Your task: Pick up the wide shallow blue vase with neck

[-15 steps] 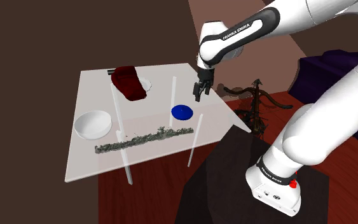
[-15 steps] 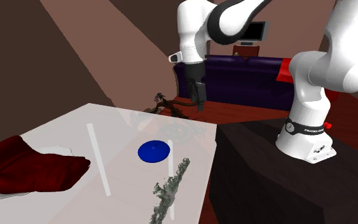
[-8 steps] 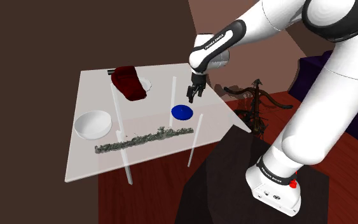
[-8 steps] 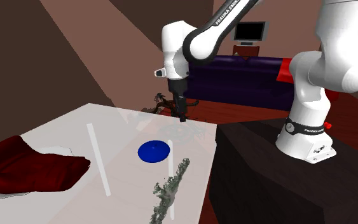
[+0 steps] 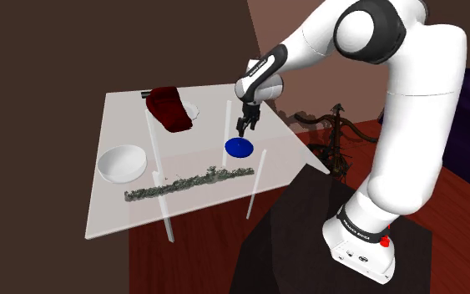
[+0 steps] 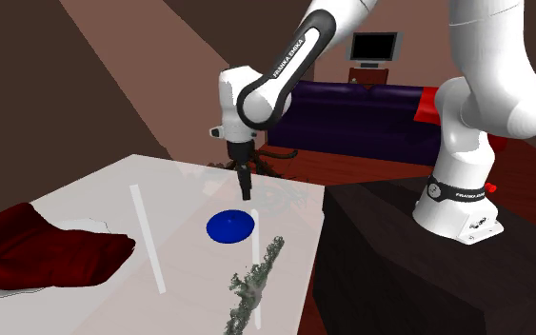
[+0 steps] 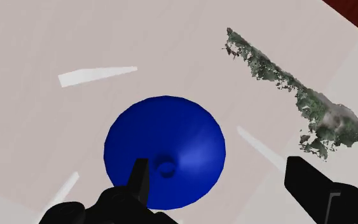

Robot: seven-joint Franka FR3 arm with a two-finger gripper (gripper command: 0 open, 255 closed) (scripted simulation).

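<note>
Hovering open above the blue vase (image 7: 171, 130), the gripper (image 7: 217, 167) has one finger over it.

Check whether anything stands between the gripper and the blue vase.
Nothing visible does. The open gripper hangs just above the blue vase with only air between them; the grey-green strip lies off to one side.

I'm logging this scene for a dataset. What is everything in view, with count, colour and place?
table: one, translucent white, before the stand
blue vase: one, blue, on the table under the gripper
bowl: one, white, on the table
cloth: one, dark red, on the table
mossy strip: one, grey-green, on the table near the vase
sofa: one, dark purple, background
stand: one, dark, under the arm
arm: one, white
gripper: one, black, above the vase, jaws open
</note>
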